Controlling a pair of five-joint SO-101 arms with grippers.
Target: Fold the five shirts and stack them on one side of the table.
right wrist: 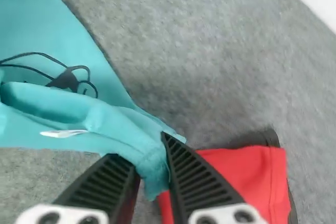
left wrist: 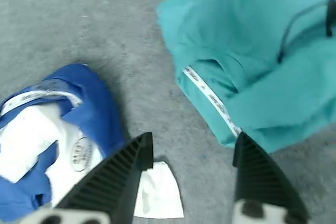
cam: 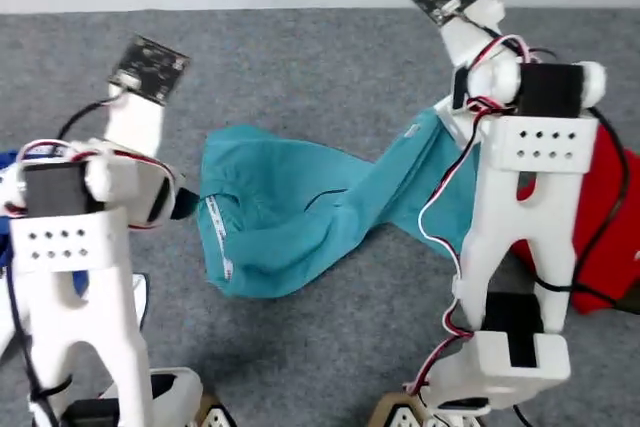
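Two white arms stand at one gray tabletop (cam: 300,77) with several shirts on it. One teal shirt (cam: 290,217) lies crumpled in the middle, between the arms. One red shirt (cam: 605,227) lies beside the right arm (cam: 530,187). One blue shirt (left wrist: 97,103) lies by the left arm (cam: 75,237). The right jaws pinch the teal shirt's edge. The left jaws are spread wide over the tabletop.

The left arm (cam: 75,247) stands bent forward on the left, its gripper (left wrist: 193,148) hanging low with both black fingers (left wrist: 126,171) spread wide apart, holding nothing. The right arm (cam: 525,197) leans forward on the right, its gripper (right wrist: 146,155) pinching a fold of the teal shirt (right wrist: 31,35).
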